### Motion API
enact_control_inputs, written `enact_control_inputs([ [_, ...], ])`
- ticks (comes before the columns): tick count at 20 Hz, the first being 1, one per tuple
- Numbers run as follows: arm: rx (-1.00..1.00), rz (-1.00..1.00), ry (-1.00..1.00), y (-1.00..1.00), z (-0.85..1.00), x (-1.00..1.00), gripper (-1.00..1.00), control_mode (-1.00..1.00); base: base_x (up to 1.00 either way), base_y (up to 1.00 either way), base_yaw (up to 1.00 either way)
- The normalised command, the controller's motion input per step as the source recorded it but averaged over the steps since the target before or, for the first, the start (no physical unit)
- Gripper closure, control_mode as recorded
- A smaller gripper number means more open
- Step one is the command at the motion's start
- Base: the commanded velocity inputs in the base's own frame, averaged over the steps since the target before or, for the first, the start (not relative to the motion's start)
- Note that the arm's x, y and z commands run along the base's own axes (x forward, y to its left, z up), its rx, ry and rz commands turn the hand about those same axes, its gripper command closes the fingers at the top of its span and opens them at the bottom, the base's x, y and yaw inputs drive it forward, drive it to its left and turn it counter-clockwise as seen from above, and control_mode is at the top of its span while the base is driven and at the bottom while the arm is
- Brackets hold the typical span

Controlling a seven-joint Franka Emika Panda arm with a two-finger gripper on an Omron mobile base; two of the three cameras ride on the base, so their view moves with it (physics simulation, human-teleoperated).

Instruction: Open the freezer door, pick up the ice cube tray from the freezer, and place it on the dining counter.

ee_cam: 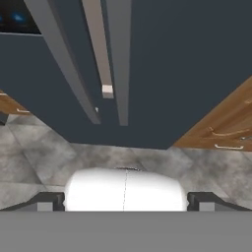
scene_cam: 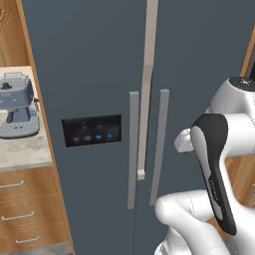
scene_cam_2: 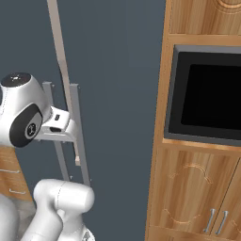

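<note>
The freezer door (scene_cam: 89, 74) is the dark slate-grey left door with a black panel of blue lights (scene_cam: 92, 130). Its grey bar handle (scene_cam: 133, 149) runs beside the handle of the plain right door (scene_cam: 160, 144). A pale strip (scene_cam: 146, 99) shows in the seam between the two doors; the freezer door looks shut or barely ajar. Both handles (ee_cam: 74, 64) also appear in the hand view, from above. My gripper (ee_cam: 125, 203) is open, its fingertips (ee_cam: 47, 202) wide apart with nothing between them. The white hand (scene_cam_2: 56, 124) hovers just in front of the handles. The ice cube tray is hidden, and the dining counter is out of view.
A blue coffee machine (scene_cam: 17, 104) stands on a small marbled counter (scene_cam: 25, 152) over wooden drawers (scene_cam: 25, 214) left of the fridge. To the right are a black built-in oven (scene_cam_2: 207, 99) and wooden cabinets (scene_cam_2: 197, 197). Grey tiled floor (ee_cam: 29, 147) lies below.
</note>
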Motion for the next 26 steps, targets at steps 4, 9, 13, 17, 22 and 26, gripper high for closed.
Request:
enact_control_inputs([
  [4, 0.0, 0.0, 0.0, 0.0, 0.0, -0.12, -1.0, -1.0, 0.0, 0.0, 0.0],
  [9, 0.0, 0.0, 0.0, 0.0, 0.0, 0.0, -1.0, -1.0, 0.0, 0.0, 0.0],
  [13, 0.0, 0.0, 0.0, 0.0, 0.0, 0.0, -1.0, -1.0, 0.0, 0.0, 0.0],
  [17, 0.0, 0.0, 0.0, 0.0, 0.0, 0.0, -1.0, 1.0, -0.06, -0.03, 0.0],
  [22, 0.0, 0.0, 0.0, 0.0, 0.0, 0.0, -1.0, 1.0, -0.05, -0.41, 0.0],
  [26, 0.0, 0.0, 0.0, 0.0, 0.0, 0.0, -1.0, 1.0, 0.0, -0.43, 0.0],
])
